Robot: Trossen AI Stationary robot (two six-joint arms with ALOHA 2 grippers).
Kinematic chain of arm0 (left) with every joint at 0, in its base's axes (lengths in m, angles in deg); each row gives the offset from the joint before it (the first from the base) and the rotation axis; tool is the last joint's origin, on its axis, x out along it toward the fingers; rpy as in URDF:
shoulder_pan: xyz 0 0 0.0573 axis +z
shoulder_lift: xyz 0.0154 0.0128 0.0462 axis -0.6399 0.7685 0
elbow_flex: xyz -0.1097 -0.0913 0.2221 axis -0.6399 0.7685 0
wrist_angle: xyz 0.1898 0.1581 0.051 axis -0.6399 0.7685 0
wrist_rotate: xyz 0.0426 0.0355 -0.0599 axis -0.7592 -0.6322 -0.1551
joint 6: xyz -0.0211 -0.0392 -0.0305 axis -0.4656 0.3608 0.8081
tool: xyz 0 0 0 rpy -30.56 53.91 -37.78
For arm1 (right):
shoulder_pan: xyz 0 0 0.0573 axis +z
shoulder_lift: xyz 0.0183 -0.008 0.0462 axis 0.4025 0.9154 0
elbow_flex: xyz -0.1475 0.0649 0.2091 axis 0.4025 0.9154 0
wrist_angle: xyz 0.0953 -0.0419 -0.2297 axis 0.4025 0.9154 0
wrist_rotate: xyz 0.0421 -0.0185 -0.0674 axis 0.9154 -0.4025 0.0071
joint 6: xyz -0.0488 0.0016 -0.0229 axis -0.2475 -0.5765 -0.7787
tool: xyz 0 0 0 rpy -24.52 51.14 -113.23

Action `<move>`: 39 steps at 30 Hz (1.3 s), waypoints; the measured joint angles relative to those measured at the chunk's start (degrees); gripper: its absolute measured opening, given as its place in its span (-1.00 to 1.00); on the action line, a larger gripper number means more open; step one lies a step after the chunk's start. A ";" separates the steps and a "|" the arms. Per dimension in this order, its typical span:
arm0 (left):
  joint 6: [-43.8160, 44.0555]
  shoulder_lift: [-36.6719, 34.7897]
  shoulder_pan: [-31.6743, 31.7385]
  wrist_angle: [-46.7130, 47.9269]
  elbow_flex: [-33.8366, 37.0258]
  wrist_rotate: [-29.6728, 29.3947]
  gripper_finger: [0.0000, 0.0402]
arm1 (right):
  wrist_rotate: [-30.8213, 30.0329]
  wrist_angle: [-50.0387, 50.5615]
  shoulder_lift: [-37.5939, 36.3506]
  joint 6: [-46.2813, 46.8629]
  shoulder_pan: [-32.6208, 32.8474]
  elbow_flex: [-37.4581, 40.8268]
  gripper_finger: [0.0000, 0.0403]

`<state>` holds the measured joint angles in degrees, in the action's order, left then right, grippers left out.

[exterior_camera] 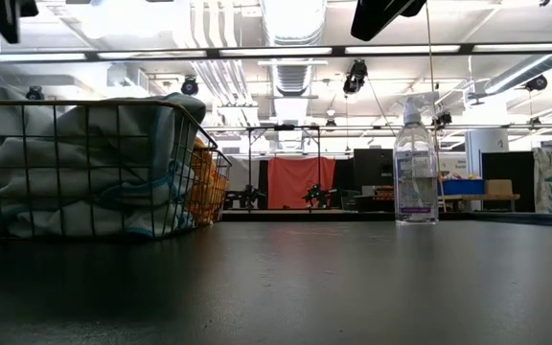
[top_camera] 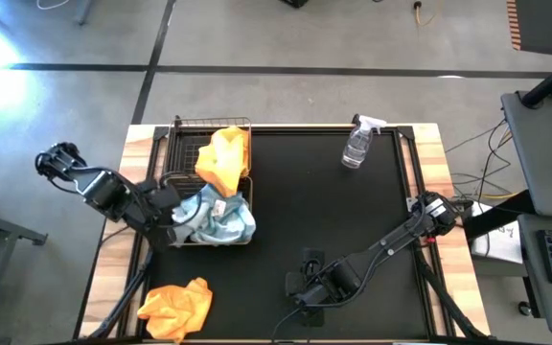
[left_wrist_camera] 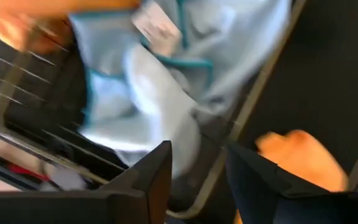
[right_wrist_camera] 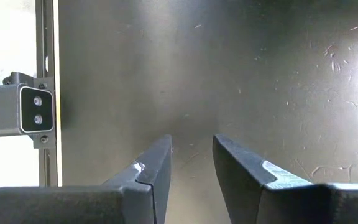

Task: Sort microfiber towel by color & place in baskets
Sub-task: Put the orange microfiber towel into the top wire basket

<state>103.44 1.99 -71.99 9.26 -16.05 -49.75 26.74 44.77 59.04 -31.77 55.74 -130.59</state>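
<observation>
Near basket (top_camera: 182,241): black wire mesh, at the left side of the black table mat (top_camera: 333,220). All places below are given relative to this basket.
Blue-grey towels (top_camera: 220,217): piled inside the near basket, bulging over its rim; teal edging and a white label show in the left wrist view (left_wrist_camera: 154,68).
Far basket (top_camera: 188,130): directly behind the near basket, the two touching end to end.
Orange-yellow towel, basketed (top_camera: 224,158): in the far basket, heaped up and leaning over toward the shared edge.
Orange-yellow towel, loose (top_camera: 175,301): on the table in front of the near basket, apart from it, near the table's front-left corner.
Left gripper (top_camera: 168,222): at the near basket's left wall, just beside the blue-grey pile. Fingers (left_wrist_camera: 157,171) parted by a narrow gap, nothing held between them; blue-grey cloth lies just past the tips.
Right gripper (top_camera: 307,284): well to the right of the near basket, low over bare mat near the front edge. Fingers (right_wrist_camera: 157,168) parted by a small gap, holding nothing.
Spray bottle (top_camera: 357,145): clear, upright, well right of the far basket, at the mat's back edge.
Low view: near basket (exterior_camera: 94,168) full of blue-grey cloth, orange cloth (exterior_camera: 202,182) showing behind it.
</observation>
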 joint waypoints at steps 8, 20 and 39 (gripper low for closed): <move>-1.82 7.32 -1.68 -11.01 0.85 10.77 -0.33 | -0.02 0.00 0.00 0.00 0.00 0.00 -0.45; -6.20 23.28 -11.47 -12.12 0.85 17.69 -0.33 | 0.02 0.04 0.00 0.39 0.02 0.00 -0.45; -9.78 39.96 -18.15 -23.23 0.85 21.41 -0.33 | 0.02 0.06 0.00 0.35 0.11 0.00 -0.45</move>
<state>93.66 41.95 -90.14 -13.96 -15.20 -28.34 26.76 44.83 59.04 -31.43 55.85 -130.59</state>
